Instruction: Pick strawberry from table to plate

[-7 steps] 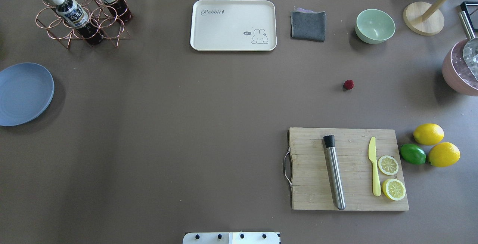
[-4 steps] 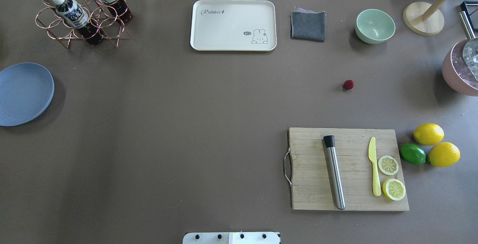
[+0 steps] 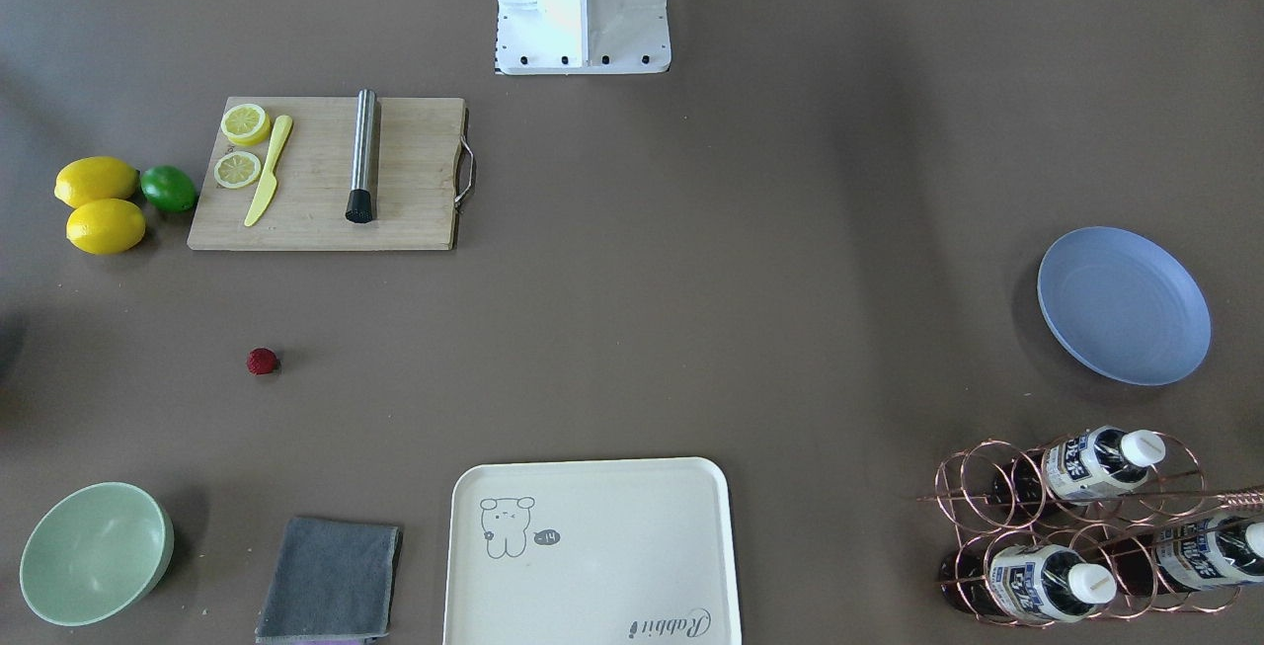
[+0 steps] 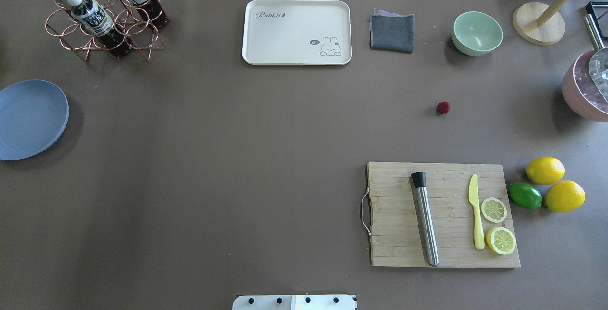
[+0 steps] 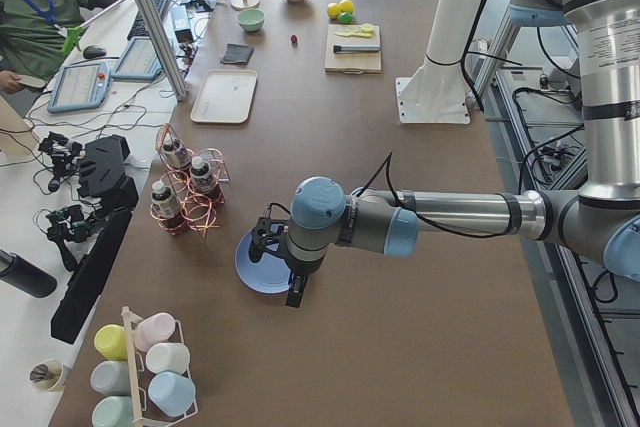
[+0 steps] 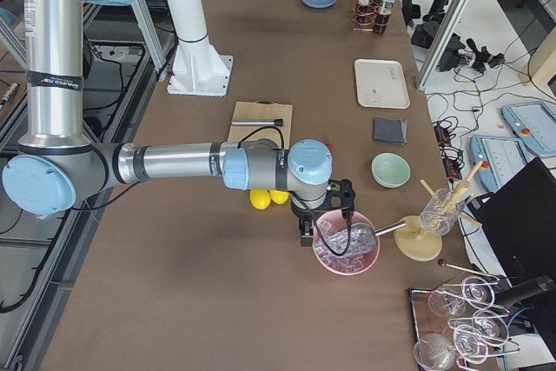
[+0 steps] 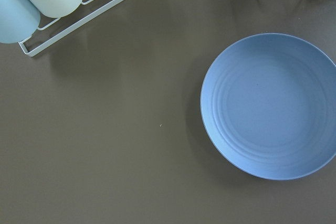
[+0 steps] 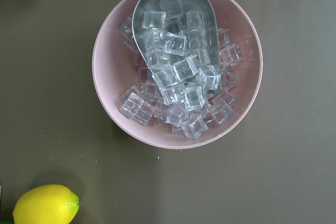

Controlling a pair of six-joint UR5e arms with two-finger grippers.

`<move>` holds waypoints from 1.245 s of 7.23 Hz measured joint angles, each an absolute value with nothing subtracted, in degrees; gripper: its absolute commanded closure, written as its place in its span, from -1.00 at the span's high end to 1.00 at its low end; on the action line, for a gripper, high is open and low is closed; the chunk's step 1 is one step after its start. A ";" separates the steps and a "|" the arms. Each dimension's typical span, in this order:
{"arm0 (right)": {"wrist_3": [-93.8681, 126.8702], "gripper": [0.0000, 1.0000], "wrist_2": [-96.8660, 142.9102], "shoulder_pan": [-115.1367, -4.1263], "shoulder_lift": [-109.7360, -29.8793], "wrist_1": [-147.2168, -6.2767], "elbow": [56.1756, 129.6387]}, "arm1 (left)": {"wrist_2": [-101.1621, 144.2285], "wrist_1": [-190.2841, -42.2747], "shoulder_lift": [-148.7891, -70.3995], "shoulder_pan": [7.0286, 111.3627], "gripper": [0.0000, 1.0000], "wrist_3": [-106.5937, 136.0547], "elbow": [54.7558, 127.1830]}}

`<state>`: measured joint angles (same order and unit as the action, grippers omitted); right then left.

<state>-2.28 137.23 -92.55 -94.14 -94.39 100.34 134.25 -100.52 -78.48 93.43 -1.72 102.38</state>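
On table — roundish strawberry, axis indiscernible

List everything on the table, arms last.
strawberry: 1, dark red, bare table, right half
plate: 1, blue, left end
tray: 1, cream, far middle
cloth: 1, grey, beside tray
green bowl: 1, pale green, beside cloth
cutting board: 1, wooden, near right
muddler: 1, steel, on board
knife: 1, yellow, on board
lemon slices: 2, yellow, on board
lemons: 2, yellow, right of board
lime: 1, green, beside lemons
pink bowl: 1, pink, right end, holds ice
bottle rack: 1, copper, far left, three bottles
left gripper: 1, black, by plate
right gripper: 1, black, above pink bowl
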 measured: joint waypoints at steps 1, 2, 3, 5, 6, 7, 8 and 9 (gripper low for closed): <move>-2.29 1.00 137.26 -92.55 -94.13 -94.39 100.40 | 134.13 -100.56 -78.63 93.41 0.96 -1.75 102.33; -2.30 1.00 137.28 -92.55 -94.13 -94.40 100.43 | 134.02 -100.64 -78.79 93.32 0.96 -1.61 102.34; -2.32 1.00 137.28 -92.55 -94.13 -94.40 100.45 | 134.04 -100.74 -78.75 93.28 0.96 -1.27 102.34; -2.29 1.00 137.32 -92.55 -94.13 -94.34 100.52 | 134.27 -100.89 -78.98 93.35 0.96 -0.16 102.28; -2.29 1.00 137.31 -92.55 -94.11 -94.32 100.53 | 134.29 -100.87 -79.38 93.39 0.96 0.10 102.15; -2.30 1.00 137.29 -92.55 -94.07 -94.29 100.60 | 134.30 -100.97 -79.61 93.40 0.96 0.13 101.99; -2.32 1.00 137.29 -92.48 -93.96 -94.27 100.71 | 134.30 -101.49 -79.58 93.38 0.96 0.16 101.78; -2.27 1.00 137.31 -92.22 -93.70 -94.29 100.82 | 134.30 -102.80 -79.37 93.35 0.96 0.17 101.15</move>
<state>-2.27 137.31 -92.22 -93.70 -94.29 100.82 134.30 -102.80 -79.37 93.35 0.17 101.15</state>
